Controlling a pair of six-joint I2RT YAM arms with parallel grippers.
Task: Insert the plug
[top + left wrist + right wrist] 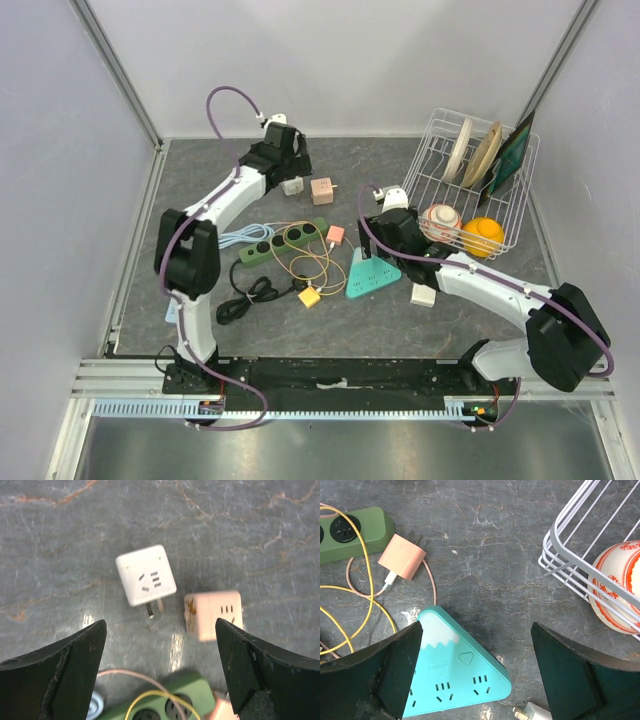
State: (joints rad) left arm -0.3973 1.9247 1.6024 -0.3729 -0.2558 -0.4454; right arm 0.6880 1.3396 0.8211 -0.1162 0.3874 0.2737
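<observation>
The right fingers (380,675), spread wide and empty, hover over the teal socket block (465,680). The pink charger plug (402,557) lies to their upper left, prongs pointing up-right. Farther back, the left fingers (60,670), also spread and empty, frame the white cube plug (146,575), prongs toward them, just beside a blurred pink cube (212,615). Which plug is meant is unclear, and the green strip (165,705) is cut off.

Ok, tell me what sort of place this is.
Likely a robot lab test cell: plain panel walls in aluminium framing, a dark table, and staged props such as a green power strip and a dish rack.
</observation>
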